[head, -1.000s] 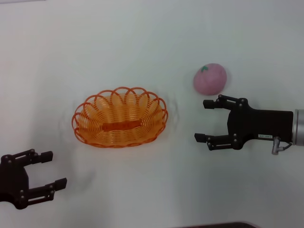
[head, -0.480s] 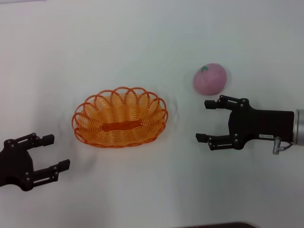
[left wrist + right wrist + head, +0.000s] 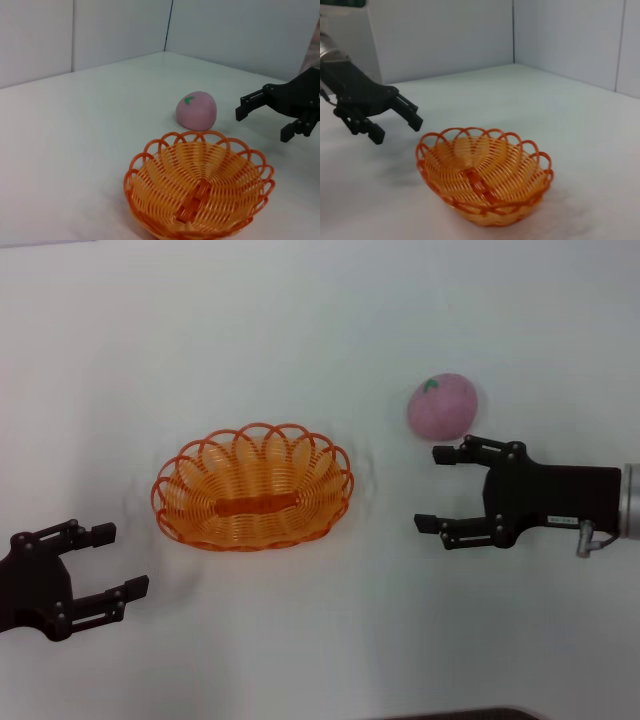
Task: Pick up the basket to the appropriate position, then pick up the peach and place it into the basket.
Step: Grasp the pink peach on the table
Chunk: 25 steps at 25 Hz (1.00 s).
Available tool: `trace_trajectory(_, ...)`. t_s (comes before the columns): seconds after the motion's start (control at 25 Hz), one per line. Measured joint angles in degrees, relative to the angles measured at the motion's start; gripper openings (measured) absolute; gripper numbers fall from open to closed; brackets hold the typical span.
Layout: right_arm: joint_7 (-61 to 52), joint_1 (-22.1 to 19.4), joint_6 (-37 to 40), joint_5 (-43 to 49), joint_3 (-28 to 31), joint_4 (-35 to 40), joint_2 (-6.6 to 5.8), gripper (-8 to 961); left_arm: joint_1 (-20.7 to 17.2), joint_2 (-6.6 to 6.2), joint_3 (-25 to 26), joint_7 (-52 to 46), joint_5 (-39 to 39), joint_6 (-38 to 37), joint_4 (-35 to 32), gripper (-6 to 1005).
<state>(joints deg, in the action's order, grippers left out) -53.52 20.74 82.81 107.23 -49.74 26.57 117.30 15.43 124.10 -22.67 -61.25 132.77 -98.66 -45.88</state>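
From the head view, the left end effector is hovering low over the white worktop with its fingers spread apart and holding nothing. The basket is sitting ahead of it and off to its right, near but not touching. The right end effector is reaching in from the other side, its fingers also spread apart and empty. The peach is lying just beside its far finger, outside the gap, and I cannot tell if they are touching. The basket is sitting out past its fingertips, well apart.

From the left wrist view, the basket is sitting close in front, upright and empty. The peach is lying behind it, with the right end effector open beside the peach.

From the right wrist view, the basket is sitting on the worktop, and the left end effector is hanging open beyond it, apart from the rim.
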Motion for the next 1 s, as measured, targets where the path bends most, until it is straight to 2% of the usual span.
trace_trajectory(0.2,-7.4,0.0,0.4,0.0,1.3,1.0,-1.42,945,0.0,-0.07,0.0,0.0,-0.3,0.0,0.0,764)
trace_trajectory(0.32,-19.9,0.5,0.7,1.3,1.4,5.1,-1.79,946,0.1,-0.06,0.0,0.0,-0.2,0.0,0.2,764)
trace_trajectory(0.44,-34.3,2.9,2.5,6.9,1.4,9.3,-1.82,946,0.1,0.00,0.0,0.0,-0.3,-0.1,0.2,764)
trace_trajectory(0.72,-43.6,6.0,3.6,11.0,1.6,11.5,-2.00,945,0.0,0.01,0.0,0.0,-0.5,-0.5,0.2,764)
trace_trajectory(1.0,-56.4,8.5,6.9,17.3,1.4,23.8,-1.83,945,0.1,0.01,0.0,0.0,-0.5,-0.5,0.2,764)
